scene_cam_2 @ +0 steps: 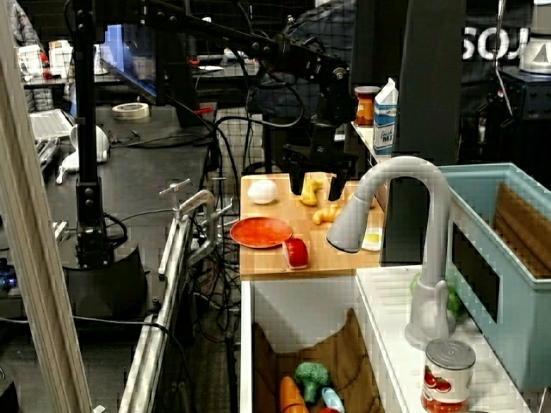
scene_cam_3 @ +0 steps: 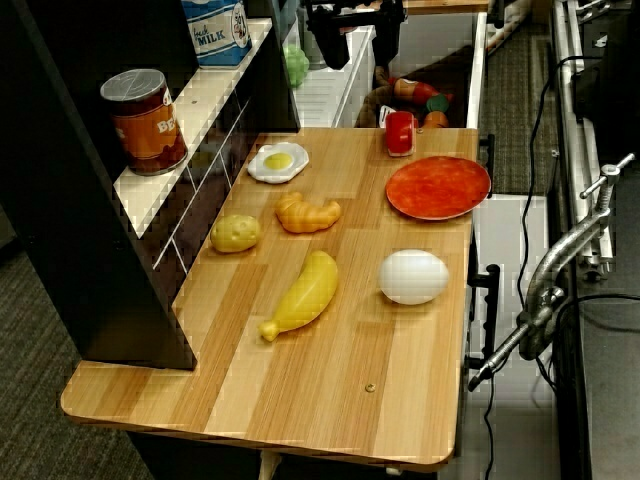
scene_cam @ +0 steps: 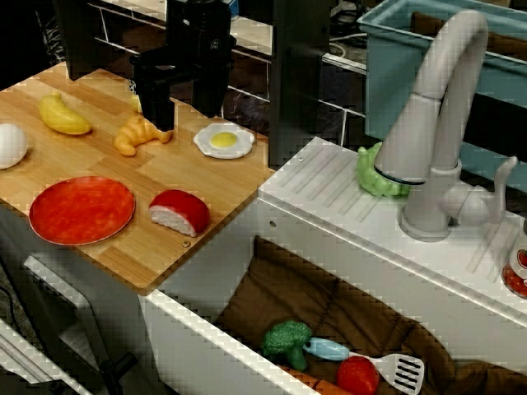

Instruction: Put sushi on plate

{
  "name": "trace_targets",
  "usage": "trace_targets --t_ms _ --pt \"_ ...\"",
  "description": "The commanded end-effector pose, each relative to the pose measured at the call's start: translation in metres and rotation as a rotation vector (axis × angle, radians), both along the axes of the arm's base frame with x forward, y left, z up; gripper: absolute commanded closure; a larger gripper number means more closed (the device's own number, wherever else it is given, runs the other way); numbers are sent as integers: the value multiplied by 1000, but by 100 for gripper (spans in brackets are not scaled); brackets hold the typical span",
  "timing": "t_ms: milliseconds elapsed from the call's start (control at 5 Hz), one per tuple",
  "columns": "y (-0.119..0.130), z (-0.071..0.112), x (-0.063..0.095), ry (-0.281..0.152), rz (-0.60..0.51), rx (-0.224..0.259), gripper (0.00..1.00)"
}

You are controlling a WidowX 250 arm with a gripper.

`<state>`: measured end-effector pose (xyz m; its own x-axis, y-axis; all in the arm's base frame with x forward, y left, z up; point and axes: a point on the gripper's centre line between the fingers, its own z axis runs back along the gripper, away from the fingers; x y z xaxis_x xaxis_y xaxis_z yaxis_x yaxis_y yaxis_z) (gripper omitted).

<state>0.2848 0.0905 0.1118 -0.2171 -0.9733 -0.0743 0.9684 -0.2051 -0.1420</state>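
The pincer [scene_cam: 165, 111] hangs over the wooden table [scene_cam: 123, 247], between the sushi and the fried egg. Its black body blocks most of the view from above, but the jaws are apart; in the side view it is a dark shape against a dark background. It holds nothing that shows.

The sushi [scene_cam: 179, 211] lies apart from the pincer, toward the table's front edge, red top over white rice, resting on bare wood. The plate [scene_cam: 81, 209] sits just beside the sushi, not touching it, and carries nothing.

Also on the table: a fried egg [scene_cam: 224, 140] near the pincer, a banana [scene_cam: 62, 114], a white egg [scene_cam: 11, 145] cut off by the frame edge, and a potato [scene_cam_3: 236, 232] largely hidden from above by the pincer.

Beyond the table's edge stands a white sink [scene_cam: 329, 214] with a grey faucet [scene_cam: 436, 123]; toys in its basin are partly cropped. A shelf [scene_cam_3: 200, 110] carries 1 can [scene_cam_3: 146, 120] and a milk carton [scene_cam_3: 215, 28].
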Motion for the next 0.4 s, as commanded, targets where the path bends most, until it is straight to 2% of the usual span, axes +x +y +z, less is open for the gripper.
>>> trace_targets --t_ms 0,200 --pt "0 0 0 0 0 0 0" --pt "-4 -10 -13 6 49 -5 0"
